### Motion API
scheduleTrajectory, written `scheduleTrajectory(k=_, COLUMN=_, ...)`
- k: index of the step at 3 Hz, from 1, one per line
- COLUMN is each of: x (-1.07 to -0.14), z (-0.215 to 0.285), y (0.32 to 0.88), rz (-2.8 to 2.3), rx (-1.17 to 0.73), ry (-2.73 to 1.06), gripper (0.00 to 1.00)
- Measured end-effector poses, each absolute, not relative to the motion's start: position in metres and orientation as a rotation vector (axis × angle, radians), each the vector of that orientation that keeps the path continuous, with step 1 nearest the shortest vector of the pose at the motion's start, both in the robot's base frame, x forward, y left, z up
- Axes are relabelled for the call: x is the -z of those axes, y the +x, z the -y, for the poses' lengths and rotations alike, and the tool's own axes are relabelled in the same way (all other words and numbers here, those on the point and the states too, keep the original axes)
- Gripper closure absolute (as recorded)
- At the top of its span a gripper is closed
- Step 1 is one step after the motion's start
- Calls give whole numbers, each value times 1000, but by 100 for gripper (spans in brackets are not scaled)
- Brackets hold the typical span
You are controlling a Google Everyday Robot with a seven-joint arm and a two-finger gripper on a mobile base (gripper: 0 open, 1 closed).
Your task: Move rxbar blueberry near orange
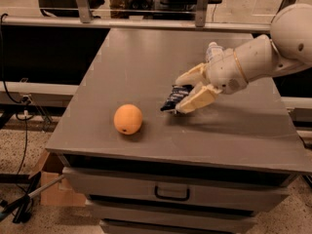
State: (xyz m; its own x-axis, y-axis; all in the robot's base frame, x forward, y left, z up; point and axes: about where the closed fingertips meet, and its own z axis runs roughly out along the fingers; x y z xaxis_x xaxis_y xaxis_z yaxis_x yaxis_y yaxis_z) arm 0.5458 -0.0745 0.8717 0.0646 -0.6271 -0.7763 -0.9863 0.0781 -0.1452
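The orange (128, 119) sits on the grey table (136, 67) near its front left. My gripper (187, 90) is to the right of the orange, shut on the rxbar blueberry (174, 98), a dark navy wrapper that sticks out from between the cream fingers toward the orange. The bar is held low over the table, about a hand's width from the orange.
A clear plastic bottle (212, 52) lies behind my arm at the right back, mostly hidden by it. The table has a drawer with a handle (171, 194) at the front. A cardboard box (51, 186) and cables lie on the floor at the left.
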Motion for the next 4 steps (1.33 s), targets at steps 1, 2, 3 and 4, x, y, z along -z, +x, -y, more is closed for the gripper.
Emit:
scheduleTrajectory(k=1, x=-864, z=74, y=513, rz=-1680, rx=-672, ry=-1634, gripper=100)
scheduleTrajectory(k=2, x=-862, z=70, y=488, rz=-1738, rx=-694, ry=-1601, gripper=88)
scheduleTrajectory(k=3, x=-866, z=57, y=462, rz=-1846, rx=-701, ry=-1492, gripper=57)
scheduleTrajectory(k=4, x=-869, z=41, y=459, rz=-1926, rx=-643, ry=-1397, gripper=26)
